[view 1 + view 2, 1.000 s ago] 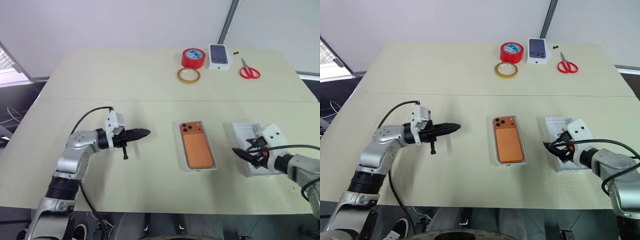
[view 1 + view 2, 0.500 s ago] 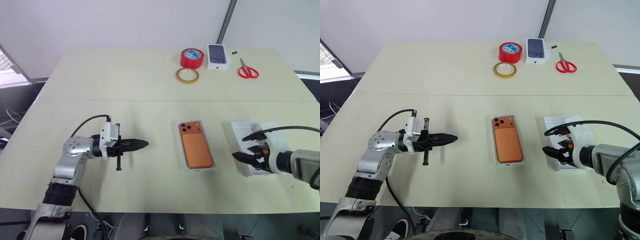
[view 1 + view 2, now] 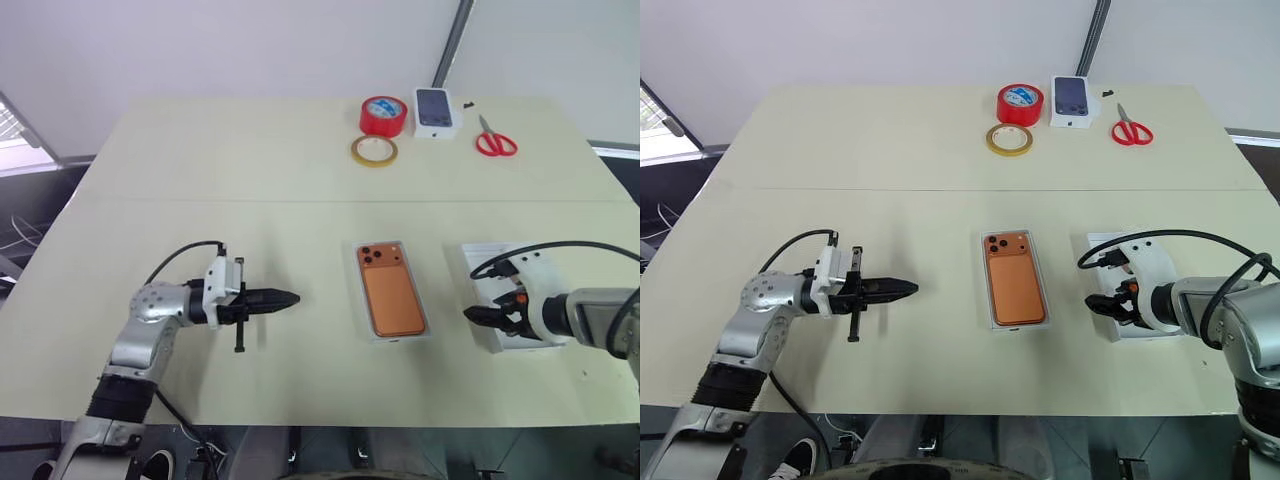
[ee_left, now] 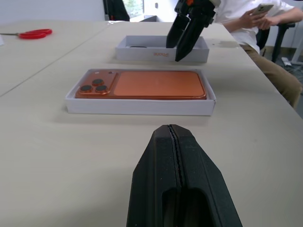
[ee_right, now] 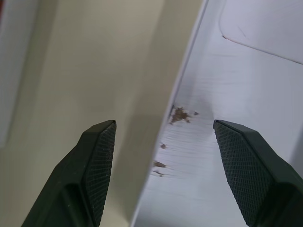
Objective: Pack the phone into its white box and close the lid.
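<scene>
Straddled by the spread fingers of the right gripper [image 3: 1102, 303], the lid's [image 3: 1140, 330] near wall looks the place to pinch: light, thin, stiff, likely slippery card.

We take the phone [image 3: 392, 297] as our landmark: it lies in the white box [image 3: 424, 322] at the middle of the counter [image 3: 250, 160]. Right of the phone lies the lid [image 3: 487, 262], with the right end effector [image 3: 483, 314] over its near left edge. Left of the phone, well apart, hangs the left end effector [image 3: 285, 298]. Far behind the phone sit two tape rolls [image 3: 385, 116], a small box [image 3: 437, 110] and scissors [image 3: 496, 142].
</scene>
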Robot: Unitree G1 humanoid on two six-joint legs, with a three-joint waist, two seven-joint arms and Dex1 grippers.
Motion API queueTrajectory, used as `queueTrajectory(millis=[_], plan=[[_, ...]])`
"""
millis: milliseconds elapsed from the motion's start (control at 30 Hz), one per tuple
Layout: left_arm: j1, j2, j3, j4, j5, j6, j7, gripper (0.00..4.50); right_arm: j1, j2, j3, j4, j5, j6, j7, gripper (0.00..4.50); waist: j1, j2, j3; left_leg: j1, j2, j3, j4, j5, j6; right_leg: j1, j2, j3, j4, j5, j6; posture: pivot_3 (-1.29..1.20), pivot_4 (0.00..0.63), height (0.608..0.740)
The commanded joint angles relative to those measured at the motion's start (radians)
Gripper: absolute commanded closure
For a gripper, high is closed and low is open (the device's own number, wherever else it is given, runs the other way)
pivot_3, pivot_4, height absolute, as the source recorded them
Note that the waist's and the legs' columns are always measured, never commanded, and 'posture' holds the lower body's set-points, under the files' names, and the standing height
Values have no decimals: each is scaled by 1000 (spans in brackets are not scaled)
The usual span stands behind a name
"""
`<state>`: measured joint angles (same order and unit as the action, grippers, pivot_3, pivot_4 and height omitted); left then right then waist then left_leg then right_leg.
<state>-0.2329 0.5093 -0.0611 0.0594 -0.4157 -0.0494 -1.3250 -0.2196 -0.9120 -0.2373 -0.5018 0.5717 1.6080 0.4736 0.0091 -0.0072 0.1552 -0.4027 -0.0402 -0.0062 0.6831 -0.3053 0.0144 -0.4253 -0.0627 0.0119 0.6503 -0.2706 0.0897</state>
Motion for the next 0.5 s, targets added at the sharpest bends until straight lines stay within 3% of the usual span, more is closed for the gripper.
queueTrajectory(millis=[33, 200, 500], plan=[[10, -6, -4, -38, 3, -16, 22, 4500, 6, -11, 0, -10, -10, 6, -14, 1948, 0, 0, 0, 0, 0, 0, 0, 0, 0, 0, 0, 0, 0, 0, 0, 0, 150, 740], [4, -10, -7, -29, 8, -17, 35, 4500, -18, 1, 29, -9, -33, 5, -47, 4429, -2, 0, 0, 0, 0, 0, 0, 0, 0, 0, 0, 0, 0, 0, 0, 0, 150, 740], [-15, -7, -3, -10, 10, -16, 36, 4500, -60, 101, -49, 30, -51, 6, -103, 4478, -5, 0, 0, 0, 0, 0, 0, 0, 0, 0, 0, 0, 0, 0, 0, 0, 150, 740]])
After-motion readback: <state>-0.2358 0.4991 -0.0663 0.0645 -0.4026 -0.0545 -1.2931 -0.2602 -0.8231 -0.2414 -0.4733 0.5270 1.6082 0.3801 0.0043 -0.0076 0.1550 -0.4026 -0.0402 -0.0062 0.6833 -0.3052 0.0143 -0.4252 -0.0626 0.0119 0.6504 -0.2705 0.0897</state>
